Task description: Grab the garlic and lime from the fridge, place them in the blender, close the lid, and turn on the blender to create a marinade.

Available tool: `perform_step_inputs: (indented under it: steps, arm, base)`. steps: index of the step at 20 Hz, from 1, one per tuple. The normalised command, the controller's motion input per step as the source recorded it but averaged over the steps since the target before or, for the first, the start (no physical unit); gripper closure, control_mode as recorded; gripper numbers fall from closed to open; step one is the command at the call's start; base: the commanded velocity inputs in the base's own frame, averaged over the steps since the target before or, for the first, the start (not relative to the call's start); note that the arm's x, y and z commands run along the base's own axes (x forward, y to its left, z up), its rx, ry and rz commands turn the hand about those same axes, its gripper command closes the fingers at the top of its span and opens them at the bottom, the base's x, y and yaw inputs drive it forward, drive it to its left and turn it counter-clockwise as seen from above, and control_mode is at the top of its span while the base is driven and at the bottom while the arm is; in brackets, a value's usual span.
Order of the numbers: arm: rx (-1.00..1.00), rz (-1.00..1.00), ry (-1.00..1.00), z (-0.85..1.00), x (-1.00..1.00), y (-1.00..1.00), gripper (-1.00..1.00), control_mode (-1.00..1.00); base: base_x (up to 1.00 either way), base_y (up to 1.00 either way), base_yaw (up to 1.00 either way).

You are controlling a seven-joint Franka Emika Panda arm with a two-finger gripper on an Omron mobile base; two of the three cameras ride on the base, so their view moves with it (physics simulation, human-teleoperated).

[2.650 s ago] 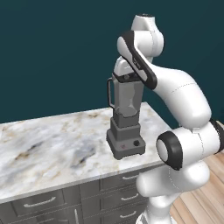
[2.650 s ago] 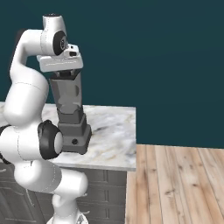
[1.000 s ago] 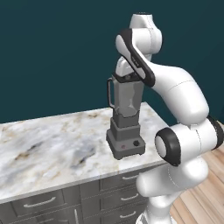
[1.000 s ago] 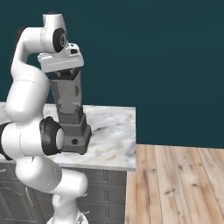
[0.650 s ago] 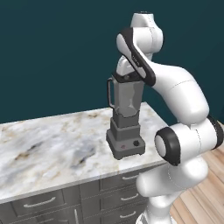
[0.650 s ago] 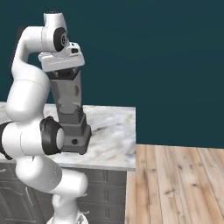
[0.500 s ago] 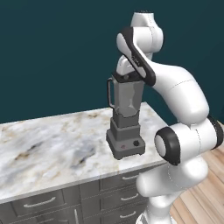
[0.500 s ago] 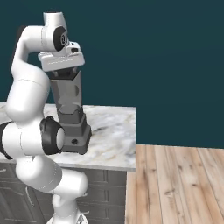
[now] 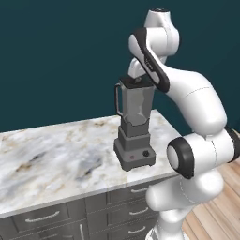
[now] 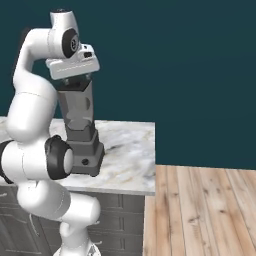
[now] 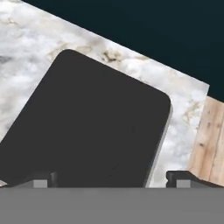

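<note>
The grey blender (image 9: pixel 135 126) stands near the right end of a marble counter, its tall smoky jar upright on the dark base (image 10: pixel 84 155). The flat black lid (image 11: pixel 92 122) lies square on the jar's rim (image 9: pixel 136 84). My gripper (image 11: pixel 113 177) hangs straight above the lid, open, with its two fingertips (image 11: pixel 41 179) spread about as wide as the lid and nothing between them. From the side the hand (image 10: pixel 74 67) sits just over the jar top. The garlic, the lime and the fridge are out of view. I cannot make out what is inside the jar.
The marble counter (image 9: pixel 56 154) stretches left of the blender, with grey drawers (image 9: pixel 42 218) beneath it. Its right edge ends close to the blender, and wooden floor (image 10: pixel 210 210) lies beyond. A dark teal wall (image 9: pixel 61 56) backs the counter.
The hand has stayed above the jar top, and neither the blender nor the lid has moved.
</note>
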Motion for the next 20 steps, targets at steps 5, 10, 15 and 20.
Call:
perform_step_inputs:
  steps: [5, 10, 15, 20]
  arm:
    - [0.08, -0.02, -0.21, 0.26, -0.40, -0.16, -1.00, -1.00]
    - [0.11, -0.07, -0.23, 0.08, -0.98, -0.07, -1.00, -1.00]
    - [0.03, -0.08, -0.10, -0.20, -1.00, -0.04, -1.00, -1.00]
    - [0.00, -0.06, 0.01, -0.57, -0.96, -0.01, 1.00, -1.00]
  base:
    - [0.00, 0.00, 0.00]
    - [0.00, 0.00, 0.00]
    - [0.00, 0.00, 0.00]
    - [0.00, 0.00, 0.00]
